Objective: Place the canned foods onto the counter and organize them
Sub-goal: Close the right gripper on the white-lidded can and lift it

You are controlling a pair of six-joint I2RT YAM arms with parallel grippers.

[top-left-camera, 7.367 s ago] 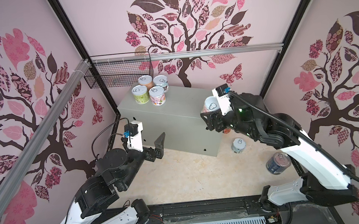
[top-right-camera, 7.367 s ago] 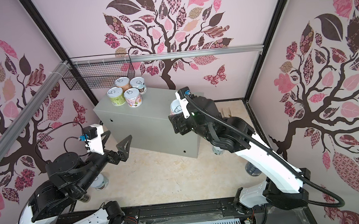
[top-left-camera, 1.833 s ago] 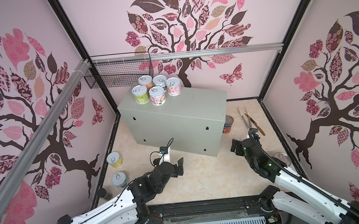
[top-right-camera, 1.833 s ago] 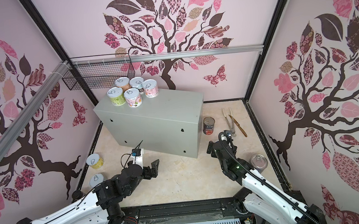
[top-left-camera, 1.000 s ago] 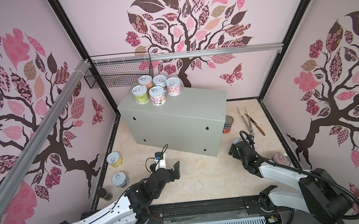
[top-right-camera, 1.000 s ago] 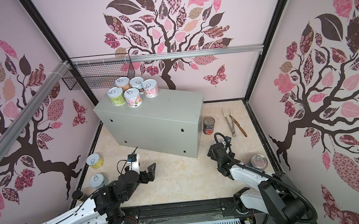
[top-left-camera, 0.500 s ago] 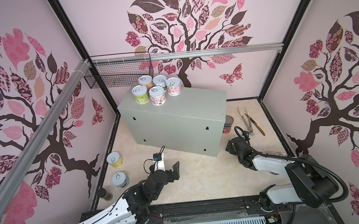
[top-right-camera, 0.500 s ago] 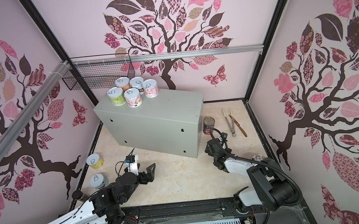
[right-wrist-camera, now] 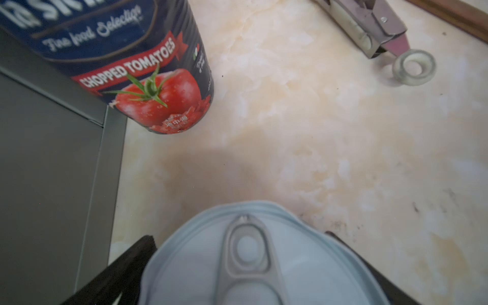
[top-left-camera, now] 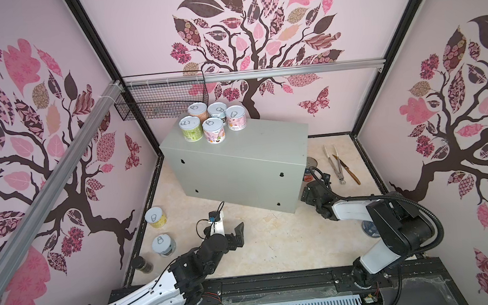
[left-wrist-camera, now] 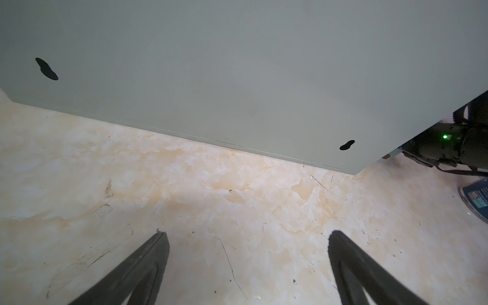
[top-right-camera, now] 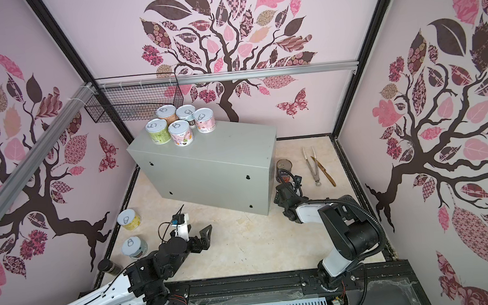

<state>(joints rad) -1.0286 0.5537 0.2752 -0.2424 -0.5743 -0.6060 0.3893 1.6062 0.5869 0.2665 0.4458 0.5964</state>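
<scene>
Five short cans [top-left-camera: 213,123] are being borne at the counter's [top-left-camera: 238,165] far-left corner. A pale-lidded can [right-wrist-camera: 250,264] is being straddled by the right gripper's [right-wrist-camera: 239,235] spread jaws; the left gripper [left-wrist-camera: 248,234] is being held open, empty.

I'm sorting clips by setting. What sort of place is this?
Probably a staged robot test booth, not a real kitchen: wallpapered panels enclose it, a left arm and right arm are mounted at its edge, and a grey box serves as counter for cans.
</scene>
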